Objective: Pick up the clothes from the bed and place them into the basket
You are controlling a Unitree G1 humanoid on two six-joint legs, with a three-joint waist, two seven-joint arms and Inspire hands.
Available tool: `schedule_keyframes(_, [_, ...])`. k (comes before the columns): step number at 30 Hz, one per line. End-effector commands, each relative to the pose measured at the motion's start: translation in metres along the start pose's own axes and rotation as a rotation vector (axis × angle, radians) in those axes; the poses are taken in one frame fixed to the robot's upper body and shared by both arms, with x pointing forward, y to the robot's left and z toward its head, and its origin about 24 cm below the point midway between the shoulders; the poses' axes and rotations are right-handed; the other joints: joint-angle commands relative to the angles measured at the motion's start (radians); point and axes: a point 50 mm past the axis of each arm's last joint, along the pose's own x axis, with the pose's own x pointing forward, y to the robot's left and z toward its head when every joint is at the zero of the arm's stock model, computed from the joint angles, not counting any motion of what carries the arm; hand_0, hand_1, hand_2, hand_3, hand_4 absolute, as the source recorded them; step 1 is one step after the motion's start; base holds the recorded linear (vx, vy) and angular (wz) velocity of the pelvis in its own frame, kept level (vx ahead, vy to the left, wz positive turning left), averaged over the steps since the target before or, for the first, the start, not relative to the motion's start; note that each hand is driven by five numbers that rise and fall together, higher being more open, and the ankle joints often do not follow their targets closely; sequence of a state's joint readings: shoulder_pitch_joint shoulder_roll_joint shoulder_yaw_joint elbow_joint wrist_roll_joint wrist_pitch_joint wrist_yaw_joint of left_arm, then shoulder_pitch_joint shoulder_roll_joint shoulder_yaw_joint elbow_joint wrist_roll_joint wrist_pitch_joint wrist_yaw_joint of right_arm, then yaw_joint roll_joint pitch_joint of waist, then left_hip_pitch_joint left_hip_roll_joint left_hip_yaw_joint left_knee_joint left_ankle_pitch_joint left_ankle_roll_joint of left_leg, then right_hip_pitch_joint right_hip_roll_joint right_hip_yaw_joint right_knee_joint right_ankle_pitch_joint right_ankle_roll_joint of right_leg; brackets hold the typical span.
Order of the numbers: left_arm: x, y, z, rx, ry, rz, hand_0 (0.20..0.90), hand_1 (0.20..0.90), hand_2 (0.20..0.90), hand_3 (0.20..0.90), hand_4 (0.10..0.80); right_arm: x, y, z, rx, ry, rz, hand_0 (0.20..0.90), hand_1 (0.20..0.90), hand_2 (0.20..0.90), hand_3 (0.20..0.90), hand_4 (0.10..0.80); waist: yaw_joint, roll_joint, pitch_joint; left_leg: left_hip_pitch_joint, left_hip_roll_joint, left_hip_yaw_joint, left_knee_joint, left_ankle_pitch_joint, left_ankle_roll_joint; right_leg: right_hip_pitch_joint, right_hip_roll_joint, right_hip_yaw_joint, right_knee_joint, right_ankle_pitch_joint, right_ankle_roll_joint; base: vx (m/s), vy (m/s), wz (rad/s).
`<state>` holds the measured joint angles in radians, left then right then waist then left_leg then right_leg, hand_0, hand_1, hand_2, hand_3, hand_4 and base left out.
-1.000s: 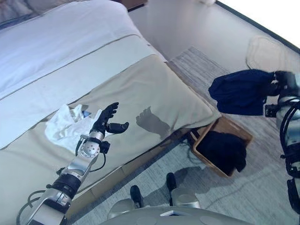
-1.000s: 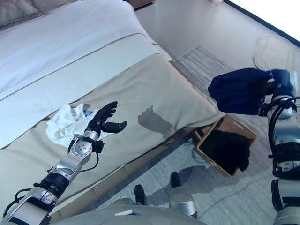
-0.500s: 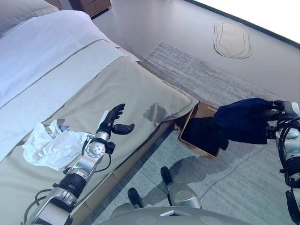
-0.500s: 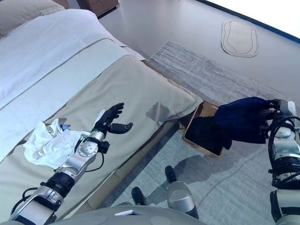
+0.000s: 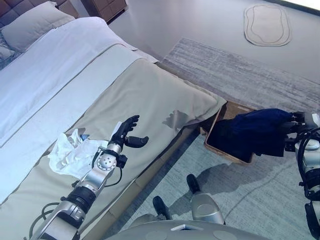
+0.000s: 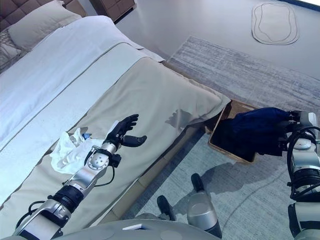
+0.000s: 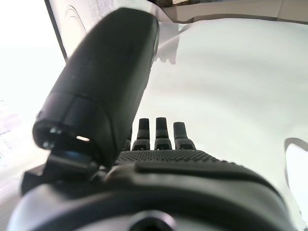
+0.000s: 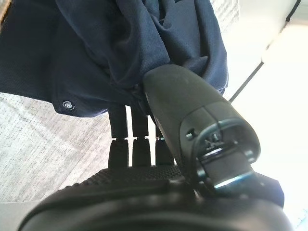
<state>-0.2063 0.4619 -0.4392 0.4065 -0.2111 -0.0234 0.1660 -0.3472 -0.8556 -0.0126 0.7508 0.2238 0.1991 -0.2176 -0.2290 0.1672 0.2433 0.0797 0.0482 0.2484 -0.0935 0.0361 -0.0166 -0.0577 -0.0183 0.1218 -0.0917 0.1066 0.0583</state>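
At the far left of the head views, a bed with a beige cover and white sheets runs from about 7 o'clock up to 11 o'clock, with a pillow near its head. A crumpled white garment lies on the beige cover near the bed's lower edge, at roughly 8 o'clock in the scene. Just to the right of it, the left hand hovers over the cover with fingers straight and thumb spread apart, holding nothing; its own wrist view confirms the straight fingers above plain bedding. Further right, on a grey rug beside the bed's corner, stands a brown basket at about 3 o'clock, with dark cloth already inside it. A navy garment hangs over the basket, its lower folds reaching into the opening. At the far right edge, the right hand pinches that navy garment: the right wrist view shows the thumb and fingers closed on a bunched fold of the fabric. A pale oval mat lies on the floor at 1 o'clock, well apart from the basket.
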Motion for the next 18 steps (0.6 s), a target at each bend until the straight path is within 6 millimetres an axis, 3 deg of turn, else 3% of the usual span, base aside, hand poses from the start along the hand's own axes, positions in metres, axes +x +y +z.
schedule_keyframes(1, [0.0076,0.0165,0.0310,0.042,-0.157,0.039,0.900,0.900,0.900,0.900,0.800,0.0071,-0.0344,0.0447,-0.003,-0.159,-0.163,0.900,0.900,0.900,0.900,0.800,0.025,-0.076,-0.036,0.011,-0.024,-0.007,0.049,-0.094,-0.008,-0.001,-0.001,-0.013,0.011,0.000,0.034,-0.008,-0.031,0.02])
schedule_keyframes(18, [0.0054,0.0171,0.0316,0.039,-0.163,0.031,0.900,0.900,0.900,0.900,0.800,0.0064,-0.0364,0.0497,-0.026,-0.189,-0.177,0.900,0.900,0.900,0.900,0.800,0.045,-0.090,-0.035,0.010,-0.023,-0.026,0.039,-0.083,-0.010,0.010,0.001,-0.027,0.009,-0.004,0.029,-0.003,-0.008,0.03])
